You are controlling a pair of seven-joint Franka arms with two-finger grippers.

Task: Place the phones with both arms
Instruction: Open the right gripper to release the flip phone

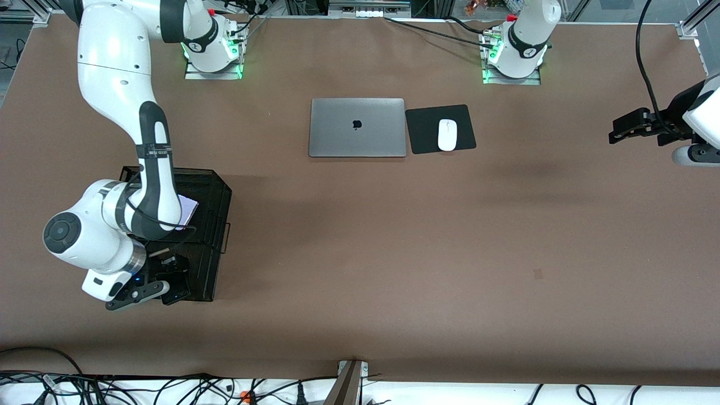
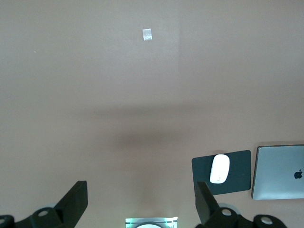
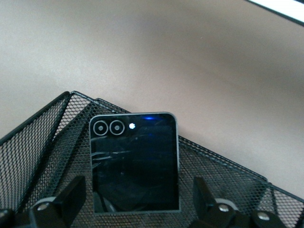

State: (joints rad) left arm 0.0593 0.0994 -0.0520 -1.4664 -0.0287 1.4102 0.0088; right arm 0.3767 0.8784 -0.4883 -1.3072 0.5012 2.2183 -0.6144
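With the small black phone (image 3: 134, 162) lying flat in the mesh tray (image 3: 38, 137) and the right gripper (image 3: 137, 199) spread wide around it (touching nothing), lift straight up, clear of the tray's rim. Well away from the tray, left gripper (image 2: 140, 204) waiting, open.

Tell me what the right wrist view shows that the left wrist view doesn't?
Only the right wrist view shows a small squarish black phone lying in a black mesh tray, with the open right gripper straddling it.

Only the left wrist view shows the white mouse on its black mouse pad, beside the silver laptop, and the open, empty left gripper over bare table.

Both share the brown table surface and an open pair of dark fingers.
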